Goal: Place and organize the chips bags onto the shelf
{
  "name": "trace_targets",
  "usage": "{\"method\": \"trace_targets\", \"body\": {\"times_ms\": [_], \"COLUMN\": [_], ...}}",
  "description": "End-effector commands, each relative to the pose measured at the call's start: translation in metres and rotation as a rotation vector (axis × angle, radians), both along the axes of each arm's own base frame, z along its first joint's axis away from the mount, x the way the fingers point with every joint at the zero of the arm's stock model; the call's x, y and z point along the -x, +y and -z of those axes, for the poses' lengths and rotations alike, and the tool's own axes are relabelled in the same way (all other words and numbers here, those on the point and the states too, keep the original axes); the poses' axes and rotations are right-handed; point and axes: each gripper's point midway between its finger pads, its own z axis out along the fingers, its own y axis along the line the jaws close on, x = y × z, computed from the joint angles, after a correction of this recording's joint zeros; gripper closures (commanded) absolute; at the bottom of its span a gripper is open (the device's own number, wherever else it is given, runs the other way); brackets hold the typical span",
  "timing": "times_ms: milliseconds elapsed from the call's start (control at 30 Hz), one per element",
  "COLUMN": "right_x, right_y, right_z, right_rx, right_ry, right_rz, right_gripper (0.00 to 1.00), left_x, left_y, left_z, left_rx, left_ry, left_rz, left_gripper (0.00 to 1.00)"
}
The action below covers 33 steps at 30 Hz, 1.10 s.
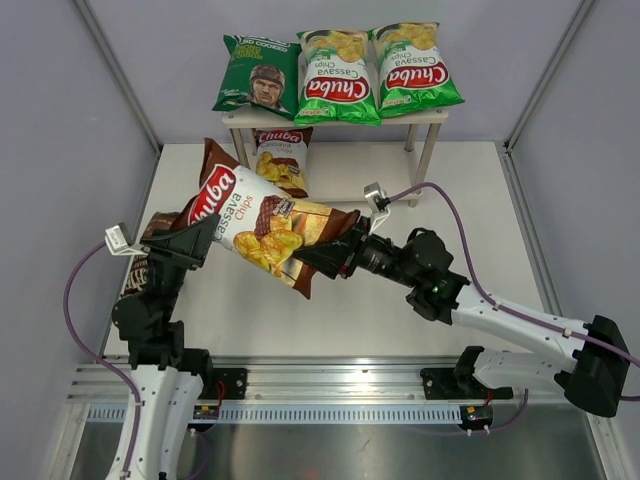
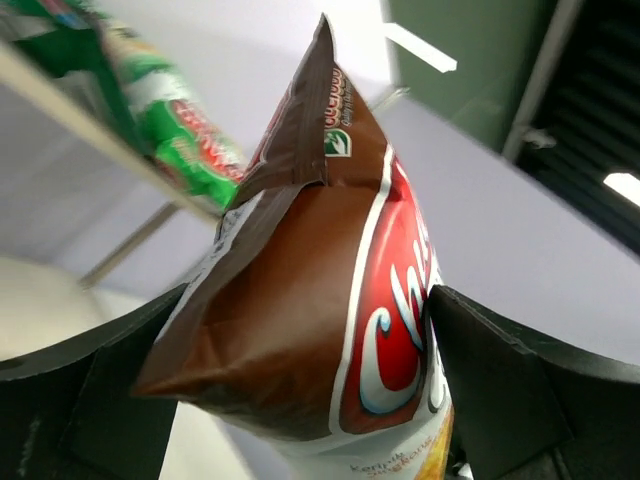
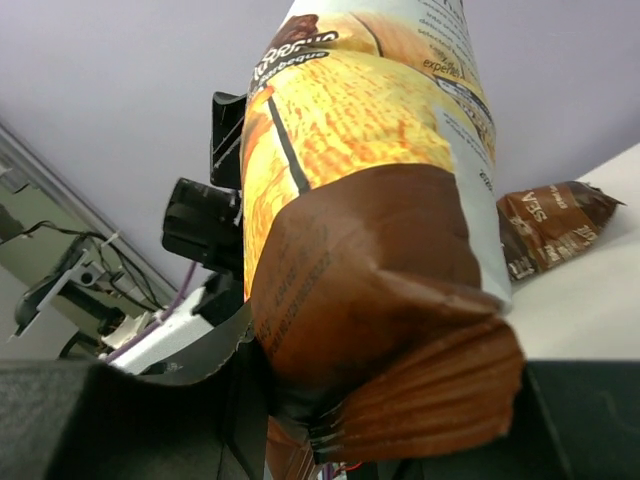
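Left pincer (image 1: 197, 243) open around the top end of the brown-and-white bag (image 1: 262, 222); right pincer (image 1: 328, 256) clamped on its bottom seam. Bag hangs tilted in the air, near side of the shelf (image 1: 428, 114).

Both arms (image 1: 510, 322) have white links, black joints and purple cables (image 1: 466, 250).

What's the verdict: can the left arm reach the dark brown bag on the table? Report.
Probably not yet: the dark brown bag lies close beside it, but the left gripper is open around the brown-and-white Chuba bag, which the right gripper holds.
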Motion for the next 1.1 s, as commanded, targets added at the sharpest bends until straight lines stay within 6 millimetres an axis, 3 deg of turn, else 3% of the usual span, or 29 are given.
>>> {"method": "trace_targets", "body": {"times_ms": [0,100,133,233,267,333,367,433,467,500,533,667,833,967,1000,1067], "right_x": [0.003,-0.005,-0.003,-0.011,-0.016,-0.019,-0.024,-0.026,-0.029,-0.030,-0.036,-0.063,-0.102,-0.134,-0.147,-0.160], "right_y": [-0.022,-0.034,-0.043,-0.061,-0.065,-0.075,-0.078,-0.086,-0.089,-0.092,-0.096,-0.114,-0.142,-0.162,-0.167,-0.170], "right_z": [-0.016,0.008,0.004,0.021,0.035,0.042,0.059,0.066,0.078,0.079,0.084,0.102,0.106,0.103,0.112,0.101], "right_rx": [-0.054,-0.021,-0.040,-0.023,-0.001,-0.011,0.017,-0.002,-0.002,-0.012,-0.020,-0.057,-0.147,-0.194,-0.185,-0.226], "right_ry": [-0.054,0.004,0.013,0.077,0.113,0.167,0.210,0.249,0.288,0.304,0.322,0.422,0.455,0.466,0.485,0.470], "right_rz": [0.075,0.141,0.163,0.242,0.278,0.314,0.349,0.372,0.386,0.395,0.420,0.505,0.605,0.687,0.721,0.725], "right_gripper": [0.79,0.80,0.82,0.85,0.85,0.84,0.84,0.85,0.85,0.85,0.86,0.87,0.87,0.86,0.86,0.86], "left_x": [-0.019,-0.027,-0.028,-0.028,-0.028,-0.028,-0.028,-0.028,-0.025,-0.027,-0.027,-0.025,-0.017,-0.009,-0.005,0.000], "left_y": [0.006,0.027,0.031,0.034,0.035,0.044,0.047,0.053,0.054,0.057,0.058,0.048,0.036,0.023,0.020,0.019], "left_z": [0.040,0.063,0.065,0.076,0.078,0.087,0.090,0.105,0.101,0.122,0.125,0.146,0.167,0.163,0.162,0.156], "left_rx": [-0.184,-0.238,-0.244,-0.280,-0.290,-0.323,-0.364,-0.437,-0.473,-0.554,-0.585,-0.742,-0.815,-0.839,-0.848,-0.879], "left_ry": [0.214,0.319,0.330,0.361,0.369,0.418,0.427,0.493,0.492,0.568,0.592,0.653,0.681,0.630,0.625,0.612], "left_rz": [-0.123,-0.263,-0.289,-0.311,-0.320,-0.370,-0.392,-0.419,-0.427,-0.424,-0.426,-0.324,-0.222,-0.141,-0.120,-0.105], "left_gripper": [0.01,0.01,0.01,0.01,0.01,0.01,0.01,0.01,0.01,0.01,0.01,0.01,0.01,0.01,0.01,0.01]}}
